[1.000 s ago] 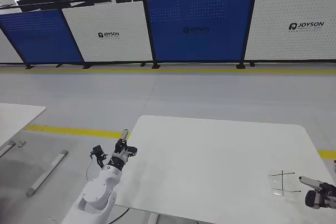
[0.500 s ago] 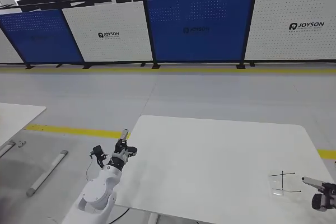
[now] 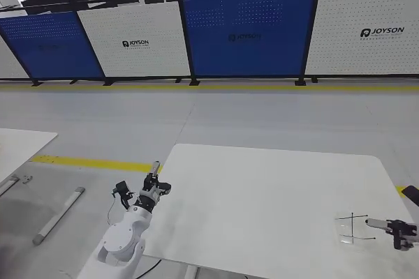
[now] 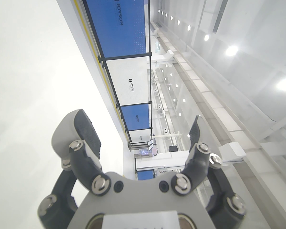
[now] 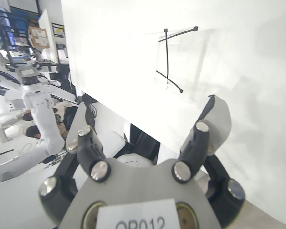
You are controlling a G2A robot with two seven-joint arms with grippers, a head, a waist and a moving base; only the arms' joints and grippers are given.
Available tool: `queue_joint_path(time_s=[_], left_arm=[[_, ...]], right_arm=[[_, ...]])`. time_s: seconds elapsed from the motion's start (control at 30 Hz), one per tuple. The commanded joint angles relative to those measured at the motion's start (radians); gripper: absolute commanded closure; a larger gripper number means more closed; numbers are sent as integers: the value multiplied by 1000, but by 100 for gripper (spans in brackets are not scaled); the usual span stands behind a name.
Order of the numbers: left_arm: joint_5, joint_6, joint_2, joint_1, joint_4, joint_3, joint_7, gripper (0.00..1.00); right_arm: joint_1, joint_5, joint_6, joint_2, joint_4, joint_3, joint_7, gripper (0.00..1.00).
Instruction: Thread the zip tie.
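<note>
Left claw: your left gripper [image 4: 140, 122] has its fingers spread wide, with nothing between them.
Left arm spot: it sits at the left edge of the table [image 3: 265, 202]. The fingers aim away toward the partition wall, well apart from the work.
Right claw: your right gripper [image 5: 150, 111] is also spread apart and empty.
Right arm spot: it's at the table's near right corner, hanging over the edge. The fingers point across the tabletop at the ties.
Zip ties: three black zip ties [image 5: 167, 55] lie flat near that same near right corner.
Layout: one straight tie crosses the other two, one near its head end and one near its tail. The tie at the tail end is slightly curved.
State of ties: none is closed into a loop. All three heads sit free on the surface.
Sheet: the ties rest on a clear sheet [image 5: 188, 53] lying flat on the table.
Gap: from the top view, one right fingertip is just beside the sheet's right side. You can't tell whether it touches. The right wrist view puts the ties ahead of the fingers, not between them.
Background: blue and white perforated panels [image 3: 248, 35] stand behind a yellow floor line [image 3: 91, 163]. A second white table [image 3: 14, 150] sits off to the left.
</note>
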Motion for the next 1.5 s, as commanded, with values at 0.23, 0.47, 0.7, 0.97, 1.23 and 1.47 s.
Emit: queue_joint_path(time_s=[0.23,0.47,0.7,0.97,1.23,1.47], left_arm=[[0,0,0,0,0,0,0,0],[0,0,0,0,0,0,0,0],[0,0,0,0,0,0,0,0],[0,0,0,0,0,0,0,0],[0,0,0,0,0,0,0,0],[0,0,0,0,0,0,0,0]], right_arm=[[114,-22,41,-17,90,-139,3,0],[110,-12,31,-18,95,-140,2,0],[101,114,-121,-16,210,-158,3,0],[105,126,-124,-15,226,-164,3,0],[79,123,-115,-4,224,-123,-21,51],[53,107,-80,6,205,-100,-13,70]])
